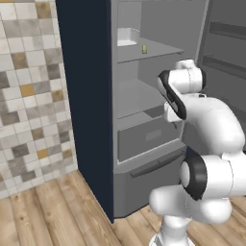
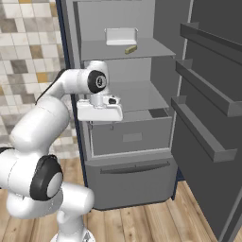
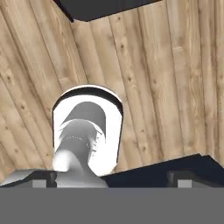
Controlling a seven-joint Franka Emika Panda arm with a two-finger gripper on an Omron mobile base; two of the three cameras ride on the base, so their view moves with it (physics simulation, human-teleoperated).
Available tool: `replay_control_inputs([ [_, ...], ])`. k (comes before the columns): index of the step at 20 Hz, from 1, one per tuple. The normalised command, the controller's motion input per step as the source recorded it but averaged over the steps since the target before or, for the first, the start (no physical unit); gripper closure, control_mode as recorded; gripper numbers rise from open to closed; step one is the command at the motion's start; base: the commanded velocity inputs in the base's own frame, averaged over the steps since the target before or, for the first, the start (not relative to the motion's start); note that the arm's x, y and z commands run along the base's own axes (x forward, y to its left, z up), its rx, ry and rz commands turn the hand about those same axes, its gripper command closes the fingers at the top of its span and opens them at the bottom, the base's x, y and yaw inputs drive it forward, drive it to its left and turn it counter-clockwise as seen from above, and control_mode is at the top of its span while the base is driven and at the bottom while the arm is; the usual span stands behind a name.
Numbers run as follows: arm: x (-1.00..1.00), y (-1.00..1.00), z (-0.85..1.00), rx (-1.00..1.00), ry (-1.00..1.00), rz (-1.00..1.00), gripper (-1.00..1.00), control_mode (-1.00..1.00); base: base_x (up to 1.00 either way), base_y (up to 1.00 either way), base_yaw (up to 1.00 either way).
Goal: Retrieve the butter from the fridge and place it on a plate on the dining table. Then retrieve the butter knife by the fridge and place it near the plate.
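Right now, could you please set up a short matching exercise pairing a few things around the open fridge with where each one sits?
Things:
1. butter
2. white tray
3. grey drawer
4. door shelves

Places:
A. below the lower shelf
B. back of the upper shelf
C. front of the upper shelf, beside the tray
D. inside the open door, on the right

Pairs: 1-C, 2-B, 3-A, 4-D
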Motion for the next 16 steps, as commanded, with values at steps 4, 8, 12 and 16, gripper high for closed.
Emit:
replay_control_inputs([
  [4,-0.32,0.68,0.0,0.15,-0.52,-0.35,-1.0,-1.0,0.0,0.0,0.0],
  [8,-0.29,0.75,0.0,0.0,-0.31,-0.26,-1.0,-1.0,0.0,0.0,0.0],
  [12,-0.23,0.64,0.0,-0.08,-0.12,-0.19,-1.0,-1.0,0.0,0.0,0.0],
  [16,-0.33,0.12,-0.03,-0.09,0.0,-0.03,-1.0,-1.0,0.0,0.0,0.0],
])
